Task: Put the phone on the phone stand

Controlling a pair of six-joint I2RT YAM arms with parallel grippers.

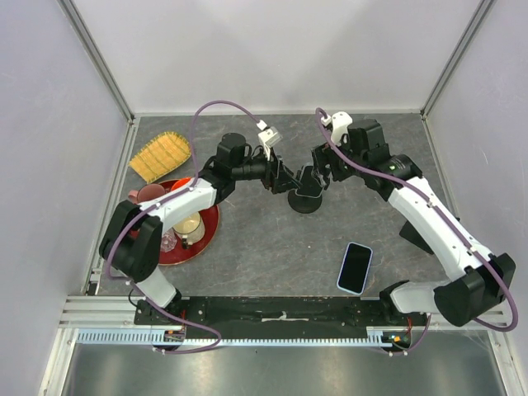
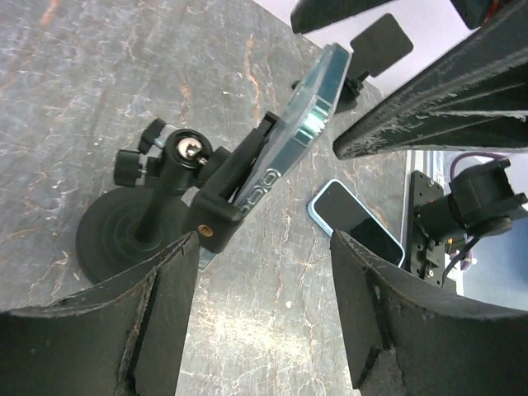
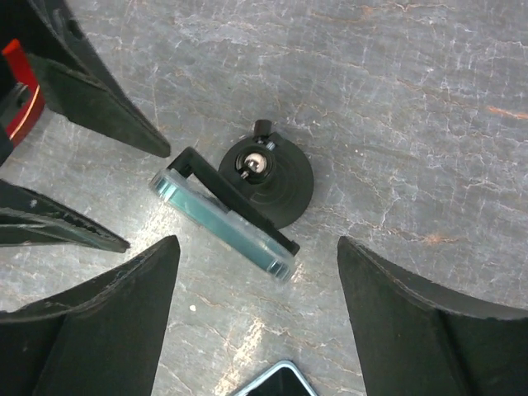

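Left fingers [image 2: 165, 297] spread apart, touching nothing. At middle of desk [image 1: 256, 247], phone [image 2: 309, 107] clamped on edge, tilted, in phone stand [image 2: 115, 235]. Right fingers [image 3: 404, 305] spread likewise. Toward near right corner, second phone [image 1: 355, 268] flat, long axis near-to-far.

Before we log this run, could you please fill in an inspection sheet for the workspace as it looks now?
Surface: grey, stone-patterned table.
Job's things: phone stand upright mid-table, a tilted phone in its holder; second phone flat near the right arm's base.
Clutter: red tray with cups, yellow woven mat, far left.
Grippers: left gripper and right gripper open, flanking the stand, holding nothing.
Cables: purple cable along each arm.
Surroundings: white walls, metal frame.
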